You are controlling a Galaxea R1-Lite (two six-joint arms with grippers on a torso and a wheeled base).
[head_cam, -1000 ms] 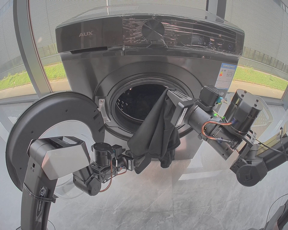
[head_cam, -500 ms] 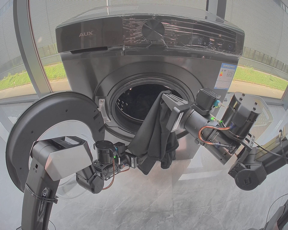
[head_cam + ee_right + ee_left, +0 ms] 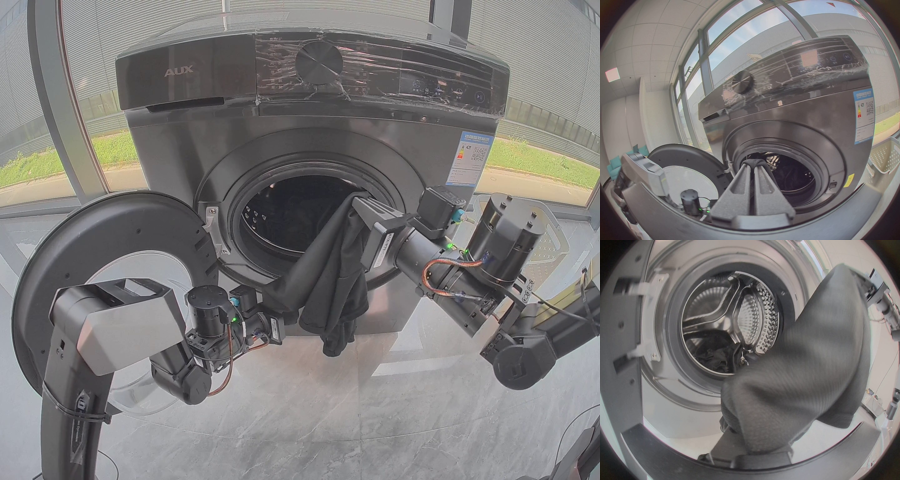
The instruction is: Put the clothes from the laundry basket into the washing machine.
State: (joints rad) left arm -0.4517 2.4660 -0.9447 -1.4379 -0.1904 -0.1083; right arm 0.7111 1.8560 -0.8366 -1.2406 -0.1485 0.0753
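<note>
A dark garment (image 3: 325, 275) hangs in front of the washing machine's (image 3: 300, 125) open drum (image 3: 287, 212), stretched between both grippers. My right gripper (image 3: 361, 205) is shut on its top edge at the right rim of the opening; the fingers (image 3: 742, 190) pinch the cloth (image 3: 755, 163). My left gripper (image 3: 278, 325) sits low in front of the machine, shut on the garment's lower left corner. There the garment (image 3: 803, 371) drapes over and hides its fingers. Dark clothes (image 3: 714, 355) lie inside the drum (image 3: 750, 315).
The round door (image 3: 106, 250) stands swung open at the left, close behind my left arm. A white laundry basket (image 3: 557, 244) stands at the right of the machine, behind my right arm, also seen as the basket (image 3: 882, 156). Pale tiled floor (image 3: 350, 406) lies in front.
My left gripper has moved up and to the left and shut on the garment's corner. My right gripper swung left, then back right and slightly down, still at the drum's rim.
</note>
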